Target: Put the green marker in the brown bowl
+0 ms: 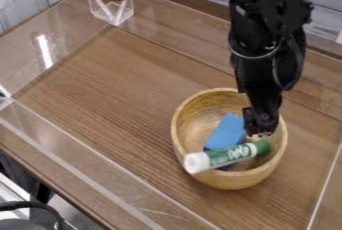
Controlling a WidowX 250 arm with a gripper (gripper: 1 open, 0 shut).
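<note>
The brown bowl (189, 124) sits on the wooden table at the lower right. Inside it the green marker (230, 156) lies loose along the near wall, white end to the left, green cap to the right. A blue block (227, 132) rests behind it in the bowl. My gripper (263, 126) hangs pointing steeply down over the bowl's right side, just above the marker's cap end. Its fingers are apart and hold nothing.
Clear acrylic walls (80, 149) fence the wooden table (120, 74) on its left and near sides. A small clear plastic stand (112, 10) sits at the back left. The black arm rises from the bowl toward the top of the view.
</note>
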